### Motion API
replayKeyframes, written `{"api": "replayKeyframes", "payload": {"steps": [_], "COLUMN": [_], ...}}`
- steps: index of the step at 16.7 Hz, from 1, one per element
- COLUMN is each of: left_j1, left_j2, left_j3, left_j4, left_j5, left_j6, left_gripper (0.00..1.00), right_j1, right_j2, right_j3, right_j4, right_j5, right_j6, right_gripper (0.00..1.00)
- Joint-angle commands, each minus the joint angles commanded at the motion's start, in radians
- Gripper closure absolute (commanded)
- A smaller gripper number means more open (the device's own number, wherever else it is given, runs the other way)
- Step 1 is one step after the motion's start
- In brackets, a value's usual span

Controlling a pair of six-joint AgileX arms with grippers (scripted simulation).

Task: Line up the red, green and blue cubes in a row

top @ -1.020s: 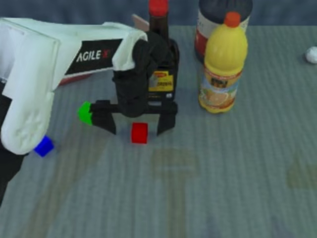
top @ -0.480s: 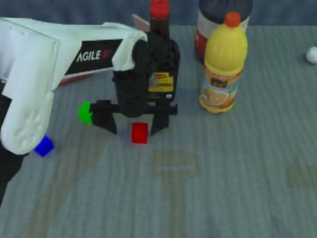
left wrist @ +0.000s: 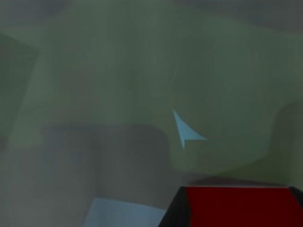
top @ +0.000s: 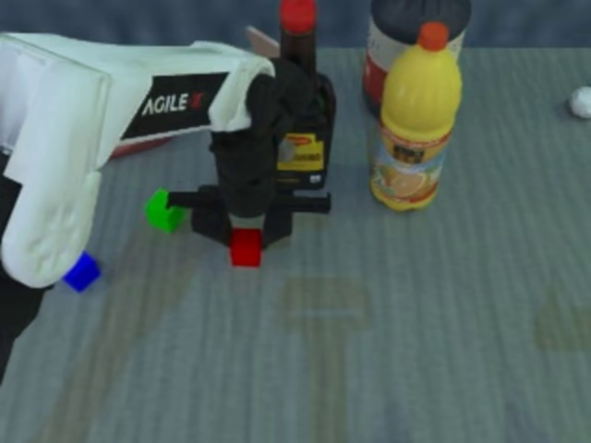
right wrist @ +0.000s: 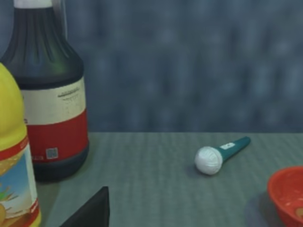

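Since a second ago the left gripper's (top: pixel 246 231) black fingers have drawn together from a wide spread and now clamp the red cube (top: pixel 246 248), which has slid a little toward 9 o'clock from its former spot. Red cube and gripper sit just at 9 o'clock of the table's (top: pixel 416 351) centre in the top view; the left wrist view shows the cube's red face (left wrist: pixel 236 206) up close between dark finger edges.

Out at 9 o'clock, the blue cube (top: pixel 81 272) lies half under the white arm casing, and the green cube (top: pixel 165 210) rests just beside the gripper's crossbar, more exposed than before. Cubes do not touch one another.

Farther, toward 12 o'clock, a dark sauce bottle (top: pixel 303 101) stands behind the gripper, with a yellow juice bottle (top: pixel 417 120) and a large dark jug (top: pixel 406 37) toward 1 o'clock. A white-headed microphone (right wrist: pixel 218 156) lies far at 2 o'clock, near a red bowl (right wrist: pixel 286 194).

My right gripper is outside the top view; whether it is spread or together cannot be told.
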Motion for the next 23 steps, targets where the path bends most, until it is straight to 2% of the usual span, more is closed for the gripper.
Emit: {"api": "replayKeyframes", "payload": {"steps": [9,16,23], "left_j1": [0.004,0.022,-0.005], "left_j2": [-0.047,-0.12,-0.182], "left_j3": [0.023,0.154,0.081], "left_j4": [-0.036,-0.244,-0.221], "left_j5": [-0.015,-0.016,-0.018], "left_j6": [0.011,0.01,-0.02], "left_gripper": [1.0,1.0,1.0], "right_j1": [0.0,0.0,0.0], "right_j2": [0.0,0.0,0.0], "right_j3": [0.0,0.0,0.0], "right_j4": [0.0,0.0,0.0], "right_j5": [0.0,0.0,0.0], "right_j6": [0.0,0.0,0.0], "right_gripper": [0.0,0.0,0.0]}}
